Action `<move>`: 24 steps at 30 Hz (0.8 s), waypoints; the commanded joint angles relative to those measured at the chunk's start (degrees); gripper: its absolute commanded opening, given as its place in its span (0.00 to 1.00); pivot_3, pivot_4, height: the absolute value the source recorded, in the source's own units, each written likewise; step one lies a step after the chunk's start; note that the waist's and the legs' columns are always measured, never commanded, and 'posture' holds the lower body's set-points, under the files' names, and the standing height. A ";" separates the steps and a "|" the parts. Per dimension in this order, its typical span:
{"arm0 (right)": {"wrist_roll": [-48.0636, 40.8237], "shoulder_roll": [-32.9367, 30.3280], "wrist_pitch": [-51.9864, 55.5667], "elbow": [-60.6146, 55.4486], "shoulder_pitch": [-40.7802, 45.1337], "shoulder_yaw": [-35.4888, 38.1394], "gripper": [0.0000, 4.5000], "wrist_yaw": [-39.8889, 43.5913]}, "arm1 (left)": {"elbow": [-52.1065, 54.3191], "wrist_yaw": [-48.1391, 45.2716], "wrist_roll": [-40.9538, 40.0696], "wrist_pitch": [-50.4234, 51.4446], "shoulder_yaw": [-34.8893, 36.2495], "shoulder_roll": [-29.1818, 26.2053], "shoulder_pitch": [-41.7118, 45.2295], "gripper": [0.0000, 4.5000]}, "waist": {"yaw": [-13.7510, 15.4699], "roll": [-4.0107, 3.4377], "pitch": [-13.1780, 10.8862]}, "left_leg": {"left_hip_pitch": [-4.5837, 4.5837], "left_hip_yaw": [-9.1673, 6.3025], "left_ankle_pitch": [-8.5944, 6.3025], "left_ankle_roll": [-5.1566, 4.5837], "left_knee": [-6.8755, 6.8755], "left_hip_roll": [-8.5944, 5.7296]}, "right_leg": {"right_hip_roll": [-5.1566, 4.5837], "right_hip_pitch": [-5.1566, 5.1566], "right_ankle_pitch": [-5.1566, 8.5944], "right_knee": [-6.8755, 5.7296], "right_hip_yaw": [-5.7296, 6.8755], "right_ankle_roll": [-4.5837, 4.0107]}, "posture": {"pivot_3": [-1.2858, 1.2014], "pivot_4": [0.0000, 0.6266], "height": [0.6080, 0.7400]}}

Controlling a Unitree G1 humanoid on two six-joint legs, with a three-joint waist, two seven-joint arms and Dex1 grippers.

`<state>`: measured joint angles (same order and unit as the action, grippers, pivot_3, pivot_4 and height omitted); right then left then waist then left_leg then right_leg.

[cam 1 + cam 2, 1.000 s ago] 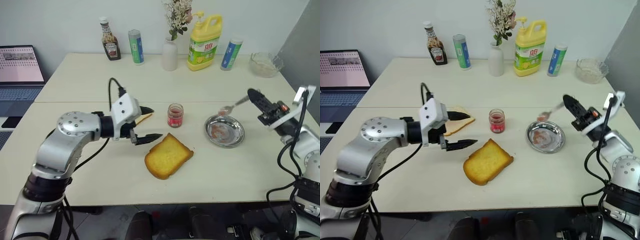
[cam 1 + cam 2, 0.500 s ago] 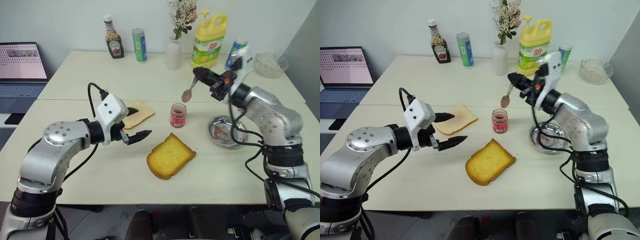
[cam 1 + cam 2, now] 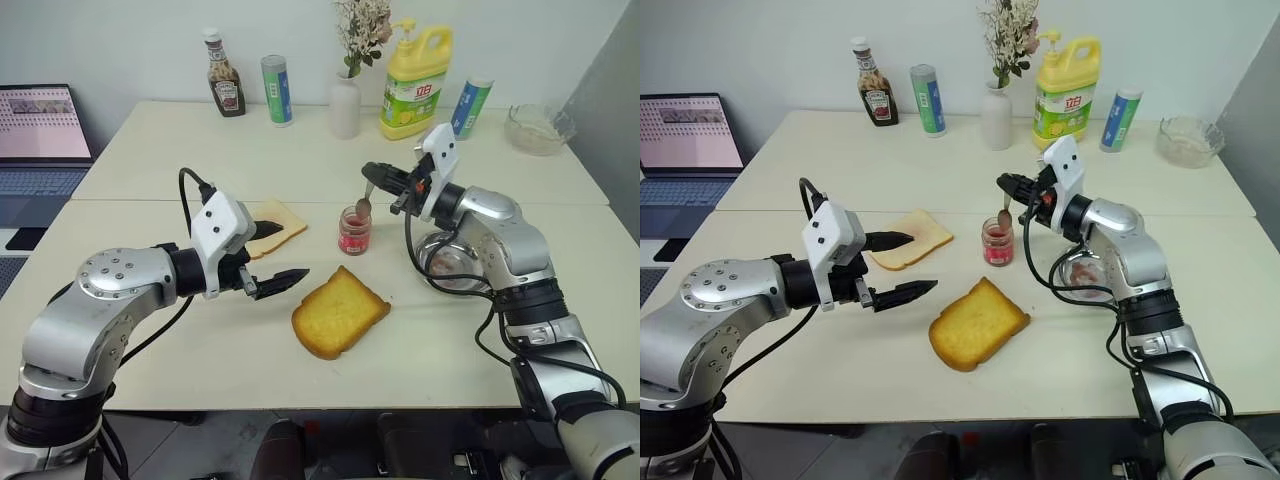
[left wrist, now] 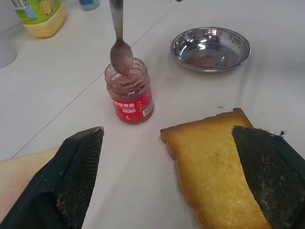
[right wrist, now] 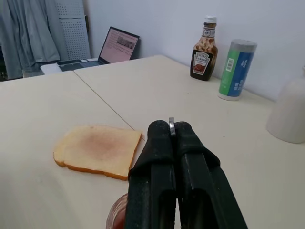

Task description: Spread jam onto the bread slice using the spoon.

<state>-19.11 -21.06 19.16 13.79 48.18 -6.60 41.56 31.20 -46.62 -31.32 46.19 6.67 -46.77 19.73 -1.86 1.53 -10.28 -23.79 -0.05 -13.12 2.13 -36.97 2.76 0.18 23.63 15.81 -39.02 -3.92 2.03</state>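
The small glass jar of red jam [image 3: 353, 231] stands open at mid-table. My right gripper [image 3: 375, 176] is shut on the handle of the silver spoon [image 3: 364, 205]. The spoon hangs bowl-down, its pink-smeared bowl [image 4: 120, 55] just above the jar's mouth. In front of the jar the thick golden bread slice [image 3: 340, 313] lies flat on the table. My left gripper [image 3: 285, 250] hovers open to the left of the bread slice, nothing between its fingers [image 4: 76, 176], pointing towards the jar and the bread.
A paler slice [image 3: 912, 241] lies behind my left gripper. A jam-smeared metal dish [image 4: 210, 47] sits right of the jar, under my right arm. Ketchup bottle [image 3: 223, 75], cans, vase [image 3: 345, 105], yellow detergent bottle [image 3: 413, 70] and glass bowl [image 3: 535, 128] line the back. A laptop [image 3: 40, 130] stands far left.
My right gripper has carried the spoon from above the metal dish leftwards to over the jam jar, turning its bowl downward. The left gripper has stayed about where it was, open.
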 commanded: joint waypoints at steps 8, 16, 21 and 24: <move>10.36 -0.68 -9.50 -2.17 -0.71 -5.44 0.01 2.60 | 1.72 1.05 -0.72 -0.46 0.89 -1.36 0.20 1.00 | 0.00 0.00 0.00 | 0.01 0.00 0.00 0.00 0.00 0.00 | 0.00 0.00 0.00 0.00 0.00 0.00 | 0.52 0.24 1.00; 16.00 0.10 -14.16 1.32 -2.80 -7.18 0.01 1.42 | 0.69 0.79 0.38 -1.50 -0.28 -1.67 0.22 1.00 | 0.00 0.00 0.00 | 0.01 0.00 0.00 0.00 -0.01 0.00 | 0.00 0.00 0.00 -0.01 0.00 0.00 | 0.52 0.24 1.00; 13.08 2.81 -7.96 1.47 -3.30 -4.64 0.01 0.28 | 0.20 0.77 0.84 -1.95 -1.06 -1.47 0.48 1.00 | 0.01 0.00 0.00 | 0.01 0.00 0.00 0.01 -0.01 0.00 | 0.00 0.00 0.00 -0.02 -0.01 -0.01 | 0.52 0.24 1.00; 9.96 4.80 -0.35 0.98 -2.85 -1.98 0.01 -1.06 | -0.34 0.66 1.24 -2.41 -1.53 -1.35 0.66 1.00 | 0.01 0.01 0.01 | 0.02 0.00 0.00 0.01 -0.02 0.00 | 0.00 -0.01 -0.01 -0.03 -0.01 -0.01 | 0.52 0.24 1.00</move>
<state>-6.75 -16.86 14.63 16.14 44.34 -10.72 41.18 30.68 -45.76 -30.39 45.44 4.67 -47.53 19.78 -1.85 1.54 -10.27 -23.77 -0.06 -13.11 2.14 -36.99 2.76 0.18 23.62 15.81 -39.06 -3.92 2.02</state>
